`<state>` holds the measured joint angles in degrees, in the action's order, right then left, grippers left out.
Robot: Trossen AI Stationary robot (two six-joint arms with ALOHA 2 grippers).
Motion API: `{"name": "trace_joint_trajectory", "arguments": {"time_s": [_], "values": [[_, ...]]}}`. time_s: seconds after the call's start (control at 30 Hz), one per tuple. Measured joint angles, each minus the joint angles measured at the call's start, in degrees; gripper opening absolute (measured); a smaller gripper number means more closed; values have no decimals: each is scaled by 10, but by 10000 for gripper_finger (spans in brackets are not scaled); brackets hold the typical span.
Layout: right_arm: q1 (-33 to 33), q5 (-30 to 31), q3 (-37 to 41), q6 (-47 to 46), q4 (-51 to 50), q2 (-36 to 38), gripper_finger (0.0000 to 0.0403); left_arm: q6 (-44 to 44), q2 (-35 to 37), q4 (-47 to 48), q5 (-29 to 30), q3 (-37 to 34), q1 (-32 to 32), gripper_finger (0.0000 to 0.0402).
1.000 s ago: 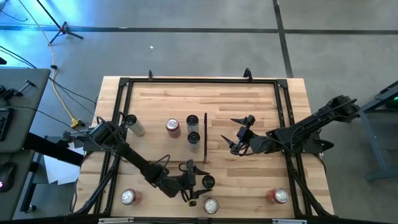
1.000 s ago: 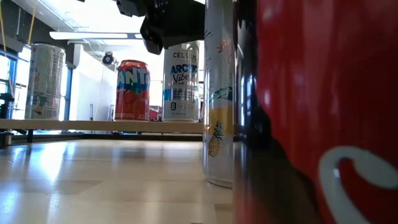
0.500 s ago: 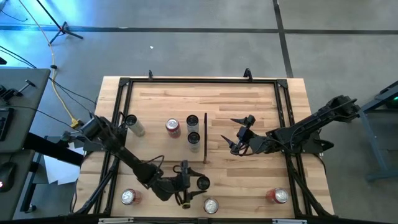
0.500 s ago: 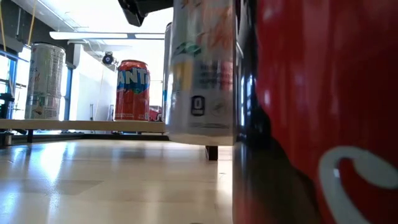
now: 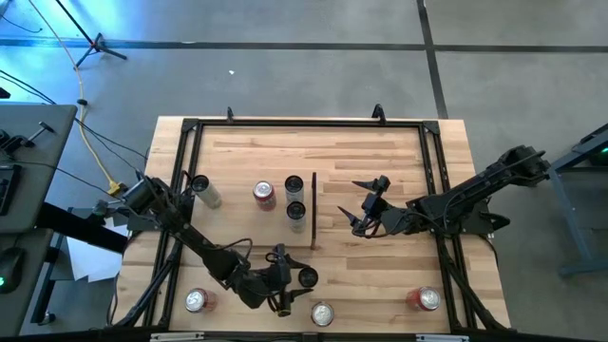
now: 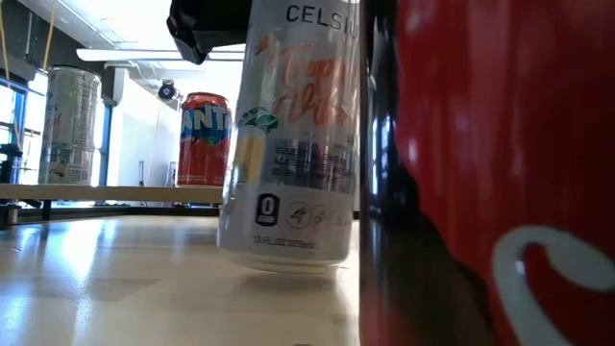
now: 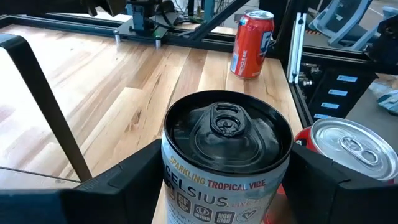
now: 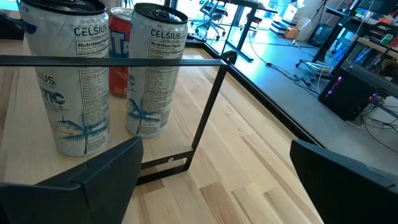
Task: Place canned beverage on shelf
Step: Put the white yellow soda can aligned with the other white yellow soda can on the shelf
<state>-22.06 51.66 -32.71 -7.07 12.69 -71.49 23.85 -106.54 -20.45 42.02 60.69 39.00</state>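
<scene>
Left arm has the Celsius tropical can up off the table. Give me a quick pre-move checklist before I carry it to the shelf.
1. Grip: left gripper shut on the Celsius can, fingers on both sides: ok.
2. Can lifted: ok; in the low view its base sits above the table.
3. Can upright: not ok, it tilts.
4. Room on the shelf: ok; four cans stand along its far part, near part bare.
5. Right gripper out of the path: ok; open, beyond the shelf's dark strip.
6. Red can beside the grip: cannot tell whether it touches.

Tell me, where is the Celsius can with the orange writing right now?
The tropical Celsius can is between the left gripper's fingers, tilted, near the table's front edge in the high view. It's right by a silver-topped can, in front of the shelf.
</scene>
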Motion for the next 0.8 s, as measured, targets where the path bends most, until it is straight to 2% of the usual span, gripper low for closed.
{"name": "trace_joint_trajectory", "arguments": {"time_s": [0.37, 0.57, 0.8], "values": [[0, 0, 0, 0, 0, 0, 393, 1, 0, 3, -15, 0, 5, 244], [0, 0, 0, 0, 0, 0, 393, 16, 13, 33, 35, 0, 23, 236], [0, 0, 0, 0, 0, 0, 393, 54, 81, 124, 116, 1, 69, 235]]}}
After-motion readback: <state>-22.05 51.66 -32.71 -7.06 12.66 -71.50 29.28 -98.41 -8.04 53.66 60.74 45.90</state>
